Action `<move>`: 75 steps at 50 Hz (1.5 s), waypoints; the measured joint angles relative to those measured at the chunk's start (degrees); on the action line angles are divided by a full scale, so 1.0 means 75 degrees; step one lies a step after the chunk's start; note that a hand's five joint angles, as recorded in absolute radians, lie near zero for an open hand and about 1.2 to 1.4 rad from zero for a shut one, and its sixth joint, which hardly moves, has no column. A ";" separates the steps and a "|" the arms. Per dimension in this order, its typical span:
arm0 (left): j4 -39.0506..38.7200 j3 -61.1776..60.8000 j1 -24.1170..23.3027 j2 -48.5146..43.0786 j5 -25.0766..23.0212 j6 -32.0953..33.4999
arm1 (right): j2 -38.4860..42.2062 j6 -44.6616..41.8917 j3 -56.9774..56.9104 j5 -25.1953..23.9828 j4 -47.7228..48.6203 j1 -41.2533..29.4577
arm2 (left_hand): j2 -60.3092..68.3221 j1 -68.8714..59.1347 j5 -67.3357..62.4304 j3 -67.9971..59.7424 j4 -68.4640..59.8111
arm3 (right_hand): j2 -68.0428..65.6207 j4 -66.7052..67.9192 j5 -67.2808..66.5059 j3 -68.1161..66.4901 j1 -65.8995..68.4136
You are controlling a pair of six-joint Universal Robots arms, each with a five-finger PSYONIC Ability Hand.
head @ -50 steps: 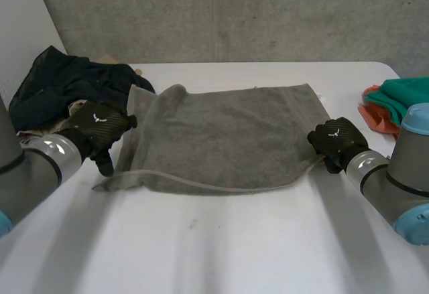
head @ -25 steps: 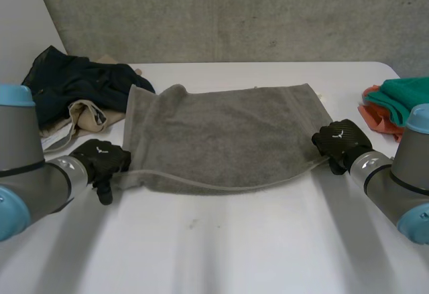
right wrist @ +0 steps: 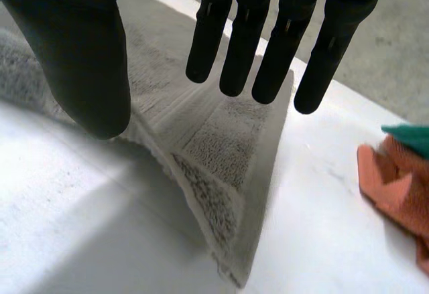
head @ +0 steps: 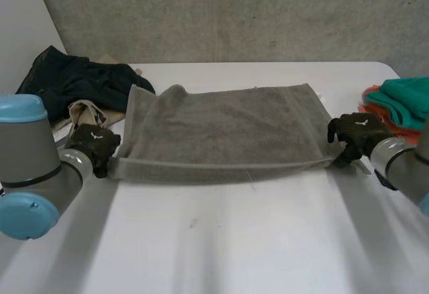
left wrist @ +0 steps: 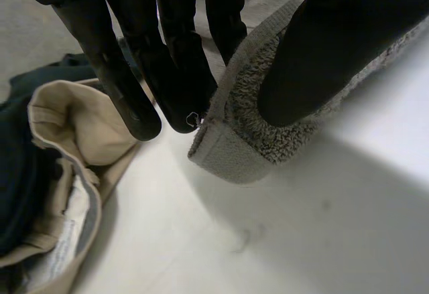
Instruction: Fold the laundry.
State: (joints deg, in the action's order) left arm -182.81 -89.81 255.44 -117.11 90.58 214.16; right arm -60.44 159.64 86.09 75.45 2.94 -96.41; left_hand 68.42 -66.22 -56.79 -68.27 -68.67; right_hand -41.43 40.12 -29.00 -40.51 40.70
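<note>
The rectangular grey terry towel (head: 228,126) lies spread across the middle of the white table (head: 234,240), no fold made yet. Its near edge is drawn taut between the two hands. The left hand (head: 97,145) clamps the near left corner between thumb and fingers. The right hand (head: 355,132) appears to pinch the near right corner, thumb on the hem and straight fingers over the cloth. Every fold is left to do. A dark navy heap of clothes (head: 67,83) and a beige garment (head: 84,114) crowd the far left corner, just beside the towel. Teal and orange cloths (head: 402,96) sit at the right edge. Across the towel towards the far edge nothing stands in the way.
</note>
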 measured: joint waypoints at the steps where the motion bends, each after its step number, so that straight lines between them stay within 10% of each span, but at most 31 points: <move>1: -0.0014 0.0030 0.0007 -0.0001 0.0009 0.0000 | -0.0019 0.0169 -0.0075 -0.0078 -0.0159 0.0090 | 0.0000 0.0000 0.0001 0.0000 -0.0001 | 0.0143 -0.0115 0.0118 0.0131 -0.0121; 34: 0.0875 0.1833 0.0060 -0.0929 0.0238 -0.0103 | 0.0338 -0.1351 0.0326 -0.1400 -0.0400 0.0824 | 0.0001 0.0000 0.0001 -0.0024 -0.0005 | 0.1303 -0.1143 0.0917 0.1162 -0.1115; 56: 0.1597 0.1204 0.0051 -0.0200 0.0340 -0.0171 | 0.0464 -0.1570 0.0080 -0.0822 0.0623 0.0564 | 0.0001 0.0000 0.0000 -0.0024 -0.0006 | -0.3481 0.3779 -0.3694 -0.3670 0.3219; 70: 0.3747 -0.2382 0.0386 0.3042 -0.0164 0.1965 | -0.1731 -0.6391 0.1576 -0.0039 -0.4095 0.1691 | 0.0013 0.0001 0.0001 -0.0029 -0.0007 | -0.3481 0.3798 -0.3695 -0.3671 0.3219; 75: 0.2947 -0.2396 0.0308 0.2992 -0.0441 0.2351 | -0.1688 -0.6299 0.1359 -0.0171 -0.3816 0.1495 | 0.0014 0.0001 0.0001 -0.0036 -0.0007 | -0.3481 0.3801 -0.3826 -0.3672 0.3219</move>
State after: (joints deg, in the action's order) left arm -160.70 -107.78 257.75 -94.67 87.27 231.80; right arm -73.10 112.40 96.29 74.17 -25.68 -85.20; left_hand 68.52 -66.21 -56.78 -68.54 -68.73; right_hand -67.54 68.63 -57.69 -68.05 64.84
